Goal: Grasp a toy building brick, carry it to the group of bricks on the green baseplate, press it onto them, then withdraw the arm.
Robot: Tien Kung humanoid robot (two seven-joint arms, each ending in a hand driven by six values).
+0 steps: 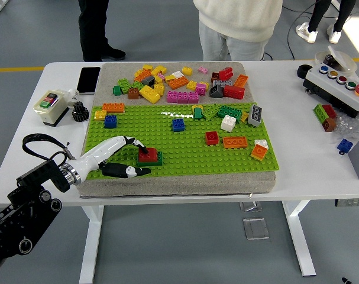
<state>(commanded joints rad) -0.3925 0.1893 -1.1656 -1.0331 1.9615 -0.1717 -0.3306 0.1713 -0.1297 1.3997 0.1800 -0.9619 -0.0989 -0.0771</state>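
The left hand (117, 158) lies low on the baseplate's (185, 155) near-left part, a fingertip (144, 149) touching the red brick (148, 154) — whether it grips the brick, I cannot tell. The brick sits on a dark green one (155, 160), the thumb stretched out just in front. Further back stand scattered bricks — blue (178, 124), orange (234, 142), white (227, 122). Beyond the plate, a loose pile (179, 81) on the mat. A person (238, 26) stands at the far side.
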